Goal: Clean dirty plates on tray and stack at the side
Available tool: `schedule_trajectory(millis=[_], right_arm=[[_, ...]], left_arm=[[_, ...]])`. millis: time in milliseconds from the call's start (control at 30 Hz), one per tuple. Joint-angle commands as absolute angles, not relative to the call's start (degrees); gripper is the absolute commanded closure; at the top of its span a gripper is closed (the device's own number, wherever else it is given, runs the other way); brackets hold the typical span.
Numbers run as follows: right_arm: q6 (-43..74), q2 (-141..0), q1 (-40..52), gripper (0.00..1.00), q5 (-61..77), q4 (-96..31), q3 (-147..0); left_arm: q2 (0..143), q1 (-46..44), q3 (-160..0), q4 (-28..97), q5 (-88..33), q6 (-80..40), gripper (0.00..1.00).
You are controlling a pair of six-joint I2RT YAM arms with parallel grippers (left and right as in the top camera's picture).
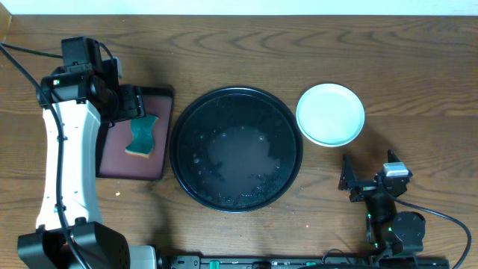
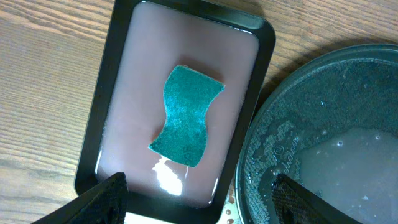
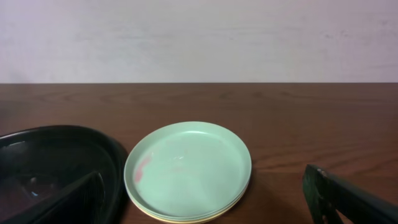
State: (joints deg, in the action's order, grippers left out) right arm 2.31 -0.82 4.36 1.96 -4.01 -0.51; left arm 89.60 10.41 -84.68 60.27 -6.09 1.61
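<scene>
Plates (image 1: 330, 113) stacked far right on table (image 1: 418, 67), just beside tray (image 1: 179, 127) rim; bare wood around. Left gripper (image 2: 199, 190) partly open above sponge (image 2: 185, 117) in small tray (image 2: 267, 37). Right gripper (image 3: 202, 180) wide, empty, nearside of plates.

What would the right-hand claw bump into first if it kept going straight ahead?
Probably the wall at the back, straight ahead of the right gripper, over the plates; nothing shows in between, though depth is unclear.
</scene>
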Motion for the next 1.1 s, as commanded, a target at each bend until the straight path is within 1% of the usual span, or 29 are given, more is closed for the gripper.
schedule_trajectory(millis=[0, 900, 1067], right_arm=[[2.52, -0.30, 5.02, 0.01, 2.57, -4.08, -0.30], [2.52, -0.32, 5.02, 0.01, 2.57, -4.08, -0.30], [2.52, -0.32, 5.02, 0.01, 2.57, -4.08, -0.30]], left_arm=[[89.91, 10.59, -85.30, 60.62, -6.44, 2.33, 0.26], [89.91, 10.59, -85.30, 60.62, -6.44, 2.33, 0.25], [87.92, 10.59, -85.30, 60.71, -6.39, 2.35, 0.26]])
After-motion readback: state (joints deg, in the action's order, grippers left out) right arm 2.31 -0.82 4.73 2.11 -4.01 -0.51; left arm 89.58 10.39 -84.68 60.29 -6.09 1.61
